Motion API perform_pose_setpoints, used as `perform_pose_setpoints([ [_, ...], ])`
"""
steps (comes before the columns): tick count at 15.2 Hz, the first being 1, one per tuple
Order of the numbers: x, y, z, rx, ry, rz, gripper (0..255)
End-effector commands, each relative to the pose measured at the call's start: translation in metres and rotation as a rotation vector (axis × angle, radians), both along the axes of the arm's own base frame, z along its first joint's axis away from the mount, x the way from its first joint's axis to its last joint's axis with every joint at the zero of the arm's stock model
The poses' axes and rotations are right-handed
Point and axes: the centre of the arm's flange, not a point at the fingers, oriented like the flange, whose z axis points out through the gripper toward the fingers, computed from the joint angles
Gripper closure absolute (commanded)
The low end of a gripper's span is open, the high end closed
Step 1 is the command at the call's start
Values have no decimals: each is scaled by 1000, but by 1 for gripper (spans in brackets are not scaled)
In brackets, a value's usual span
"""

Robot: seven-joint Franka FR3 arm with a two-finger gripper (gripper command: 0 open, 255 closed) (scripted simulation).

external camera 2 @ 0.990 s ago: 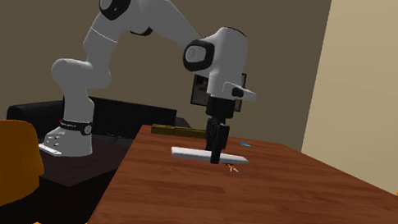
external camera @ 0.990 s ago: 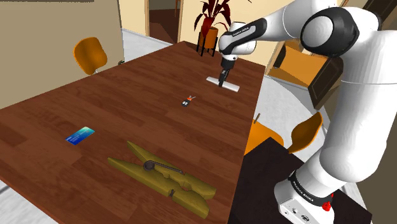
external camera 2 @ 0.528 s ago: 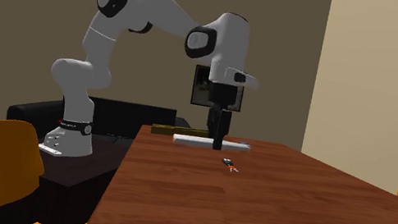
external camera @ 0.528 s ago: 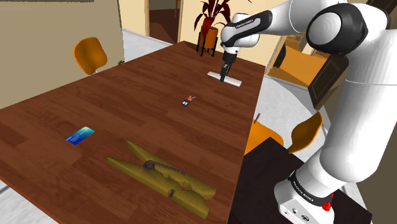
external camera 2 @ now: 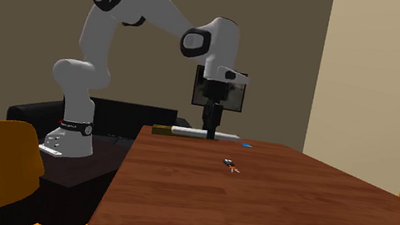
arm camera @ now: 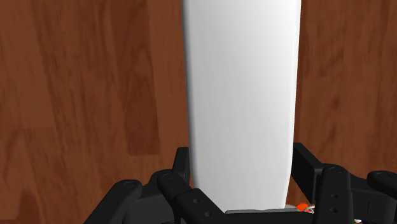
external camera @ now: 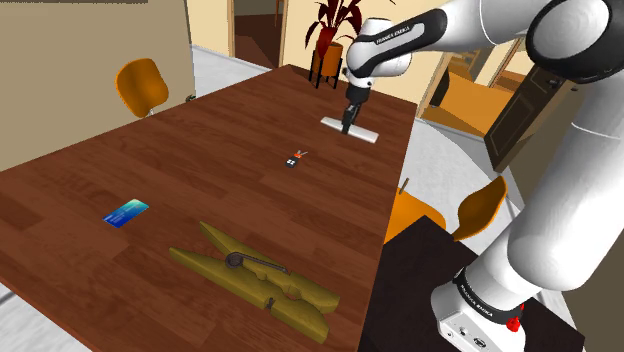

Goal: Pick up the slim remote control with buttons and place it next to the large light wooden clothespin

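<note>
Nearest to you in the shoulder view, the clothespin [external camera: 255, 280] lies flat on the brown wooden worktop [external camera: 180, 150], a big olive-gold thing with a dark spring at its middle, close to the worktop edge that faces the arm's dark stand [external camera: 420, 270]. Just beyond the clothespin, toward the shoulder view's left, a small blue card [external camera: 126, 212] lies flat and apart from it. Farther past the clothespin, around mid-worktop, sits a tiny dark item with a red-orange bit [external camera: 296, 158]; what it is you cannot tell. Well beyond that, at the end of the worktop far from the clothespin, is the remote [external camera: 350, 131]: a slim, plain white slab, with no buttons to make out. The black pincer [external camera: 347, 125] comes straight down on its middle and grips it, and the wrist view shows the two fingers [arm camera: 181, 168] pressed against the long sides of the remote [arm camera: 242, 95]. In the second exterior view the remote [external camera 2: 203, 133] hangs level under the pincer [external camera 2: 208, 127], raised off the wood and higher in the picture than the tiny dark item [external camera 2: 229, 166], with the clothespin [external camera 2: 170, 131] a thin gold strip behind it. Farthest from the clothespin, off the worktop's end, stands a red-leaved plant [external camera: 335, 30], and off the worktop's long left side in the shoulder view an orange chair [external camera: 140, 85].
</note>
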Motion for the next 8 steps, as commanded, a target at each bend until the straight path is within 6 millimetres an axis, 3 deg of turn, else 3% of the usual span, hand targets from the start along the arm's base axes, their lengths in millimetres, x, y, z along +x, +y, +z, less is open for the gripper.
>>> perform_pose_setpoints([
  [1,-14,22,-2,0,0,-1,255],
  [8,-64,100,-1,0,0,-1,255],
])
